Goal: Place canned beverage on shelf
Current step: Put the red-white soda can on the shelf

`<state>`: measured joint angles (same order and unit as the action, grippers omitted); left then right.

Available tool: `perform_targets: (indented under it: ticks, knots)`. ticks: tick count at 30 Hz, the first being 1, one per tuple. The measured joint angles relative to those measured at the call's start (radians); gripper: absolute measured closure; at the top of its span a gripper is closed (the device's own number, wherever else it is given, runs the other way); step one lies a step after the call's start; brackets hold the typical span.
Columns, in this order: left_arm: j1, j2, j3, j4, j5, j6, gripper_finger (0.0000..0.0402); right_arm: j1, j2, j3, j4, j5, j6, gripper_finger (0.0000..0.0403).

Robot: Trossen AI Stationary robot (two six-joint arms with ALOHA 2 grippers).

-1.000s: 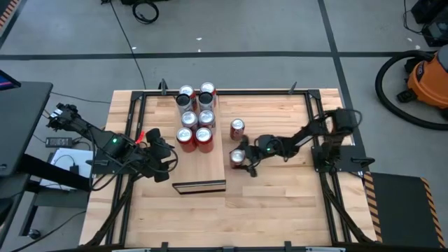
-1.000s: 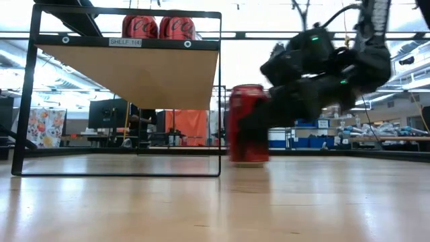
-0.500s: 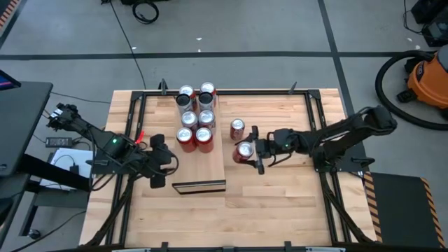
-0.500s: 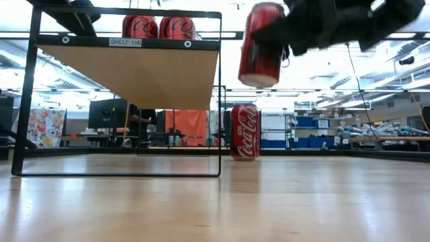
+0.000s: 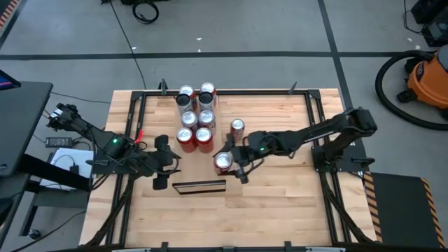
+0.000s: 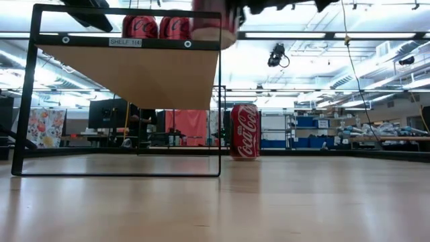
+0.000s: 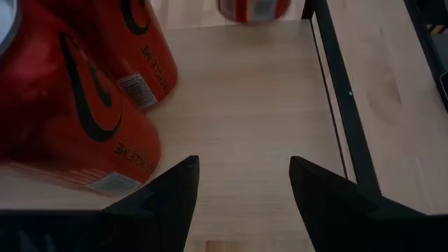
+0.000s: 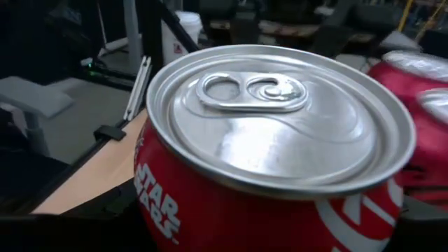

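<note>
Pale wood shelf [image 5: 207,159], long axis running near to far, slotted short end toward the near side, raised on a black frame [image 6: 27,94]. Contents: six cans [image 5: 196,115] standing upright in two rows at its far end, red ones nearest, silver-sided ones farthest. Red canned beverage [image 5: 223,162] was held upright, lid up and long axis vertical, pinched in the right gripper [image 5: 233,162] above the shelf's right edge, its base about level with the shelf top in the low view. Second red can [image 5: 237,127] stood upright on the table, just right of the shelf. Left gripper [image 5: 164,162] rested at the shelf's left edge, fingers [image 7: 168,199] spread, holding nothing.
</note>
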<state>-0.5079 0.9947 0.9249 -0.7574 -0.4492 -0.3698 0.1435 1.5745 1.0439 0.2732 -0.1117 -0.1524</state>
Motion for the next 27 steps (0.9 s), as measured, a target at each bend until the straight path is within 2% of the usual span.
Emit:
perform_targets:
  ticks: [10,27]
  knots:
    - [0.0,0.0,0.0,0.007,0.0,0.0,0.0168,-0.013,0.169,0.158,-0.044,-0.013,0.003,0.0079]
    - [0.0,0.0,0.0,0.007,0.0,0.0,0.0168,-0.021,0.151,0.163,0.007,0.035,-0.042,0.0037]
